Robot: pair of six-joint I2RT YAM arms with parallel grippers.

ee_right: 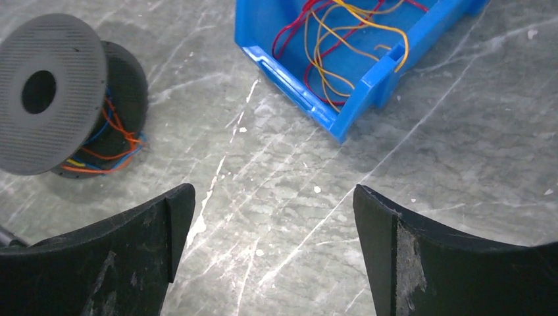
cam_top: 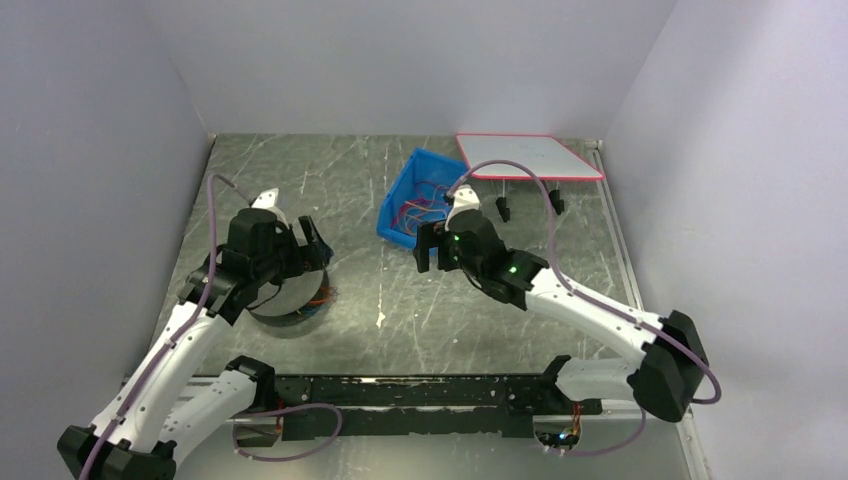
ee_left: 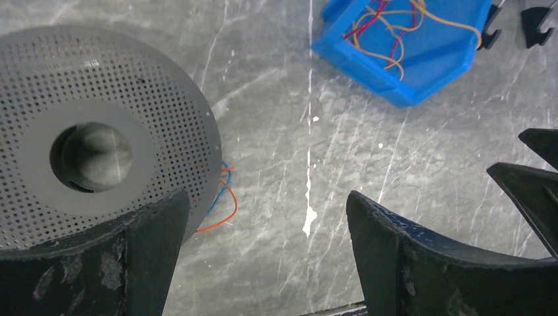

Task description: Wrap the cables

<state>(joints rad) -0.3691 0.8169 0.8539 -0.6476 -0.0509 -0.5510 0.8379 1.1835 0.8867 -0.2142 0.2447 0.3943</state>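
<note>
Loose red, orange and yellow cables (ee_right: pixel 335 46) lie tangled in a blue bin (ee_right: pixel 309 99), also seen in the left wrist view as cables (ee_left: pixel 388 29) in the bin (ee_left: pixel 408 79). A dark grey perforated spool (cam_top: pixel 290 300) stands on the table with orange and blue wire (ee_right: pixel 108 148) wound on its core; loops of that wire (ee_left: pixel 224 197) stick out beside the spool (ee_left: pixel 99 131). My left gripper (ee_left: pixel 266 204) hangs open just right of the spool, holding nothing. In front of the bin, my right gripper (ee_right: pixel 273 197) is open over bare table.
A white board with a red rim (cam_top: pixel 530 157) stands on black feet (cam_top: pixel 503 210) at the back right, to the right of the bin (cam_top: pixel 410 200). Grey walls close in the table (cam_top: pixel 380 320) on three sides. The right arm's black fingers (ee_left: pixel 536 164) show at the left wrist view's right edge.
</note>
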